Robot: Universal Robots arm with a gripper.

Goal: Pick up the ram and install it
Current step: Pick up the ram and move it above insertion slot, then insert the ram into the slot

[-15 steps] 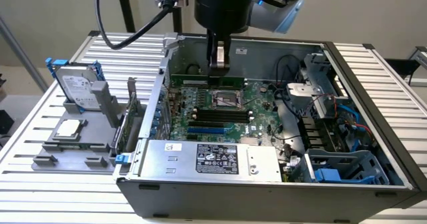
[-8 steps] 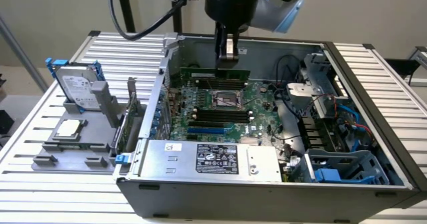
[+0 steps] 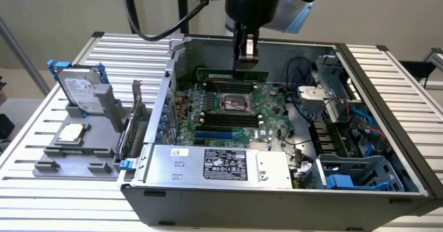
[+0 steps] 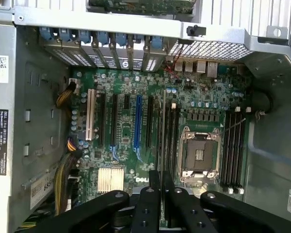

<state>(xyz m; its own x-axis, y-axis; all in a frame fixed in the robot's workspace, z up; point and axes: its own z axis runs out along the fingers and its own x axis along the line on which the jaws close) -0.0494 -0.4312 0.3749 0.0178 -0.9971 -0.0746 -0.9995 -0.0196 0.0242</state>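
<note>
Above the motherboard (image 3: 207, 119), tool (image 3: 244, 65) gripping ram (image 3: 216, 75), held on edge

a: what sort of place is this?
b: looks like a robotics lab bench. an open computer case (image 3: 277, 201) on a slatted metal table (image 3: 69, 201), a robot arm (image 3: 252, 3) overhead, spare parts on a grey fixture (image 3: 76, 157).

Room is lying open above the motherboard (image 3: 270, 99) around the gripper (image 3: 245, 66) clamping the ram (image 3: 215, 74); the power supply (image 3: 221, 164) is walling the near side, with the drive cage (image 3: 360, 169) and cables (image 3: 365, 130) crowding the exterior view's right.
</note>
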